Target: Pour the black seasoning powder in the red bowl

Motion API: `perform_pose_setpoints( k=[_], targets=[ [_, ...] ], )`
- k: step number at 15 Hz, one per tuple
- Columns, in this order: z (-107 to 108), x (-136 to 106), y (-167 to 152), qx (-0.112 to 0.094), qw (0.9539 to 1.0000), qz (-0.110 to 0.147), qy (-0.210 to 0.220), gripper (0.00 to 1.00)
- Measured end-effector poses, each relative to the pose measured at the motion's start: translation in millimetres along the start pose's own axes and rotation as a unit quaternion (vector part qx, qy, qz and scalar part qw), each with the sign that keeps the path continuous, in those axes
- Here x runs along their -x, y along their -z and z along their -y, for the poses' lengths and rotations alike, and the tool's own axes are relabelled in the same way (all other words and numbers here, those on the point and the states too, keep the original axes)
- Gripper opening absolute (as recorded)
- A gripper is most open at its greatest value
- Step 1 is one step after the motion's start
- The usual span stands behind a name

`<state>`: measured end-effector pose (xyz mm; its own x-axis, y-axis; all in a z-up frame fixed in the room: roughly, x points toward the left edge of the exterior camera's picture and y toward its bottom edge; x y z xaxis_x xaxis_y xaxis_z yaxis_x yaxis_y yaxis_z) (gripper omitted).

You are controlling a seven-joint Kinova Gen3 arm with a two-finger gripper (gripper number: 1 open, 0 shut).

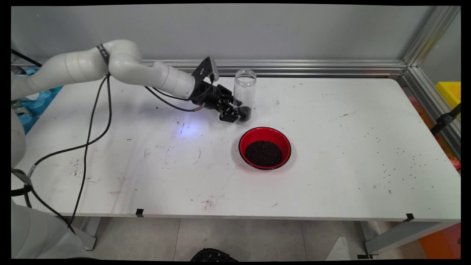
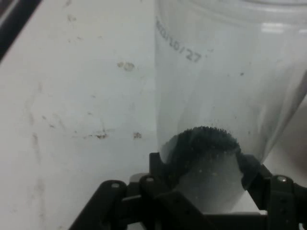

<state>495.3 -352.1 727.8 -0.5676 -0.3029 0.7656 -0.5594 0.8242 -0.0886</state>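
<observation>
A jar (image 1: 244, 94) stands upright on the worktop (image 1: 331, 165) toward its far edge, near the middle. The claw (image 1: 241, 110) reaches in from the left and sits at the jar's lower part, one finger on each side of it and touching it. A small heap of grains (image 2: 204, 143) lies in the bottom of the jar. A bowl (image 1: 265, 148) sits in front of the jar, slightly to the right, with more grains inside it.

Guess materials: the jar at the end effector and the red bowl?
Jar: likely clear plastic, possibly glass; the table shows through its wall, a printed date is on it, and dark grains sit at the bottom.
Red bowl: glossy finish, plastic or enamelled metal; the look leaves it open. It holds dark granules.
</observation>
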Motion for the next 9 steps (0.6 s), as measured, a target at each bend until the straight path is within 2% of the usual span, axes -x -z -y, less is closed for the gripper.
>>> perform_pose_setpoints(
  k=[9],
  targets=[
    [-20, -33, 47, -0.032, 0.9975, 0.007, -0.063, 0.00]
  ],
)
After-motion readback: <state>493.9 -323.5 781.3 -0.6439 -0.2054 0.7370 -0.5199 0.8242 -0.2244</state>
